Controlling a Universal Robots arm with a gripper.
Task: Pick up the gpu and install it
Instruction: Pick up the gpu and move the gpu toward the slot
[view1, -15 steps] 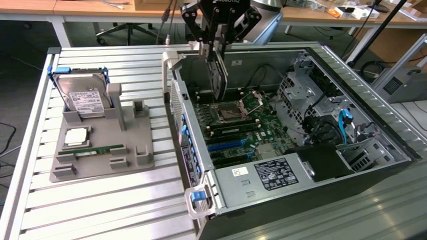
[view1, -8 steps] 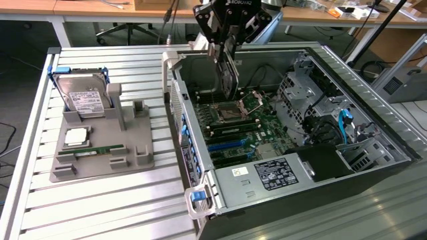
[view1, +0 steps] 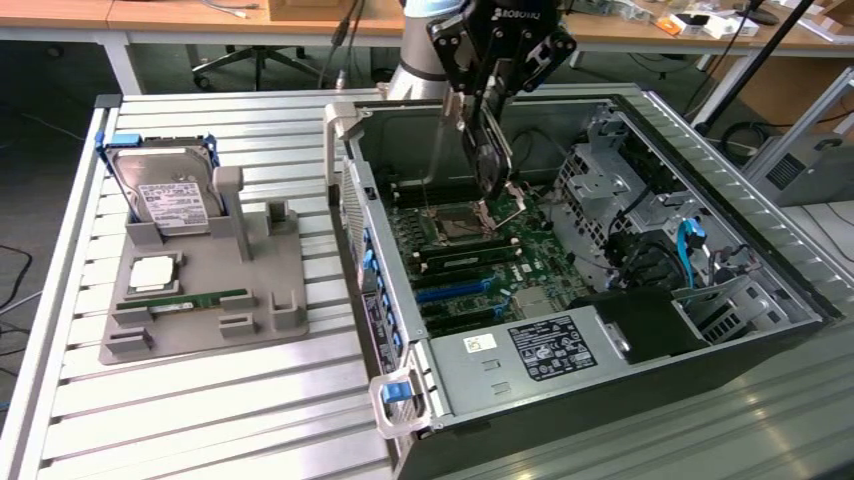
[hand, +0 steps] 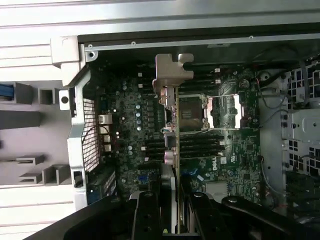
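Gripper (view1: 487, 100) in the upper middle of the exterior view, jaws part-way closed and pinching the gpu (view1: 491, 160). The card hangs on edge below the fingers, inside the open computer case (view1: 747, 230), above the motherboard (view1: 534, 250) near the CPU socket (view1: 461, 222). Whether its lower edge touches the board: cannot tell.

Wrist view: gripper (hand: 175, 215), black fingers (hand: 146, 215) on either side of the gpu (hand: 176, 150), seen edge-on as a thin line. Its silvery bent bracket (hand: 172, 70) is at the far end, towards the case wall.

The case lies on its side on a slatted metal table (view1: 214, 400) with ribbed light-grey strips. Grey moulded tray (view1: 254, 300) at the exterior view's left, close beside the case. In the tray: boxy silver hard drive (view1: 167, 195) with a white label, standing tilted in a slot; a square silver chip (view1: 154, 272); a narrow green RAM stick (view1: 200, 299) lying flat.

Case interior: green board with black slots, blue connectors, grey power supply (view1: 534, 350) with a label at lower centre, perforated metal drive cages at the right. Blue plastic latches on the case's left wall.

Room: wooden desks (view1: 80, 15) along the top, dark floor.
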